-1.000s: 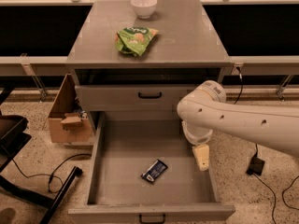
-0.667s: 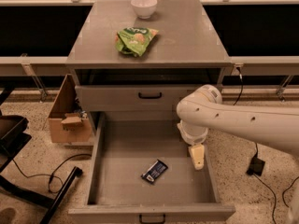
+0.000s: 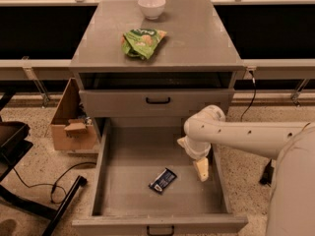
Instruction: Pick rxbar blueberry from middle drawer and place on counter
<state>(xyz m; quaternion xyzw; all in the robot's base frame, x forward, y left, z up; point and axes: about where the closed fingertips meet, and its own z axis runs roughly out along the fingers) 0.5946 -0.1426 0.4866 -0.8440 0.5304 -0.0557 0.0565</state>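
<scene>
One rxbar blueberry (image 3: 162,180) lies unmoved, centred in the open middle drawer (image 3: 127,173), and near its right the gripper (image 3: 201,169), open or closed I cannot tell, has edged left since earlier, so the reach seems underway, next needing a leftward descent onto the bar.

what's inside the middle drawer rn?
The middle drawer holds the rxbar blueberry, lying flat mid-floor. The gripper hangs inside to its right, apart from it. Floor beneath the arm is hidden.

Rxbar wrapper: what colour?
Dark blue-black wrapper, white marks, camera view; tool hangs beside it over middle drawer.
</scene>
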